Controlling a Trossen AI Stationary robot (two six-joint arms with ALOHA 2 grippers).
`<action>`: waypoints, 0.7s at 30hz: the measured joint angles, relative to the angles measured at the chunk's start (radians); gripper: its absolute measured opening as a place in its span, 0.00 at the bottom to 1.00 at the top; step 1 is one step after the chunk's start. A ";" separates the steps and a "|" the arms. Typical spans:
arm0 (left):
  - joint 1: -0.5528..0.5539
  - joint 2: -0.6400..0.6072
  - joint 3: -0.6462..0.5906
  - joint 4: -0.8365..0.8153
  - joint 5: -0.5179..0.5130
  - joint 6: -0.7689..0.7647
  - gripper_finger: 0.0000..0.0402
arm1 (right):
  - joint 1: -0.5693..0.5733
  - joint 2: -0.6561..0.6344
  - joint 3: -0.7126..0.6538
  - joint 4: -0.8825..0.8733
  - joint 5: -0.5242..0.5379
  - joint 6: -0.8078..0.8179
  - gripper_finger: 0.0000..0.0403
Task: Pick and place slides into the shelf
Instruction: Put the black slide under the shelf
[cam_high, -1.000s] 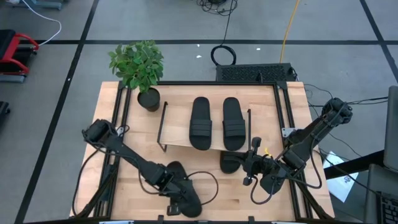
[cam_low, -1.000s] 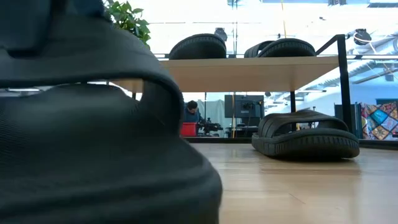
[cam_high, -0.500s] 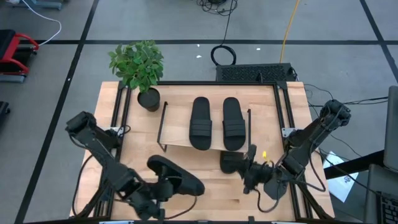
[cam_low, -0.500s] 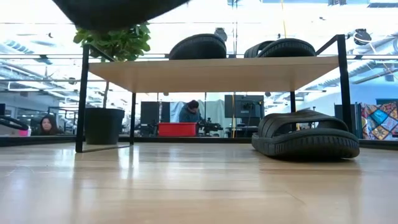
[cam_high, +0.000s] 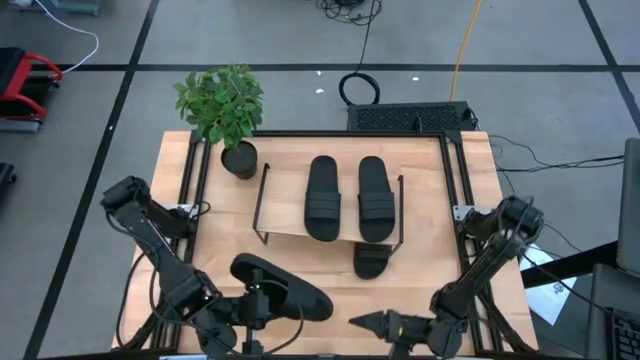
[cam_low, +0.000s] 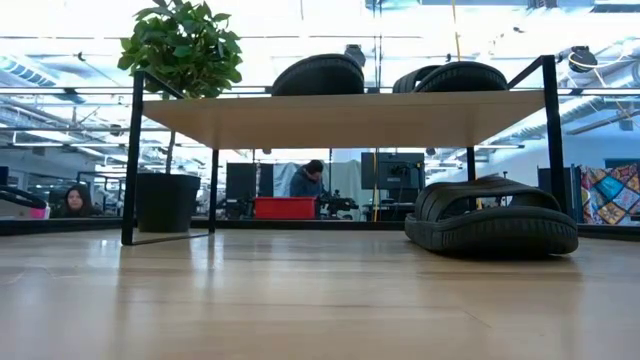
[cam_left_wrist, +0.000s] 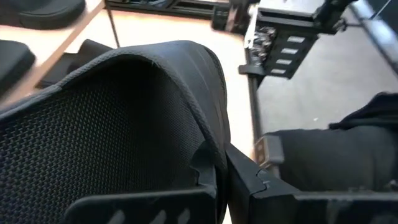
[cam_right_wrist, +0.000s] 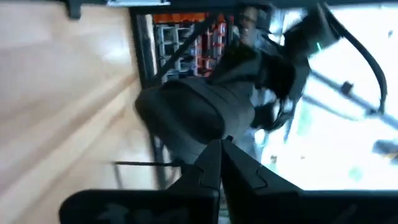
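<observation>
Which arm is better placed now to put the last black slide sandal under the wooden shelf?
Left: the left gripper already holds the black slide sandal. The right gripper is shut and empty.

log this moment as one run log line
left end effector: holds slide aloft | right end effector: shut, empty, front edge | shelf: two on top, one under

i see two black slides (cam_high: 347, 197) lying side by side, flat on the shelf's (cam_high: 288, 214) light wooden top board, their ribbed straps up. a third slide (cam_low: 492, 215) sits flat on the table under the shelf's right end, partly poking out past the board's front edge in the high view. the fourth slide (cam_high: 278, 287) is held up off the table near the front left, lying at a slant, clamped in my left gripper (cam_high: 252, 302).
</observation>
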 joint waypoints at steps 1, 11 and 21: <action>0.000 0.000 0.000 0.011 0.001 -0.007 0.00 | 0.000 0.026 0.000 0.043 0.001 -0.061 0.00; 0.008 0.002 0.000 0.086 0.004 -0.067 0.00 | -0.011 0.112 0.091 0.125 0.006 -0.171 0.08; 0.061 0.023 0.002 0.118 0.032 -0.068 0.00 | -0.051 0.109 0.124 0.105 0.032 -0.196 0.32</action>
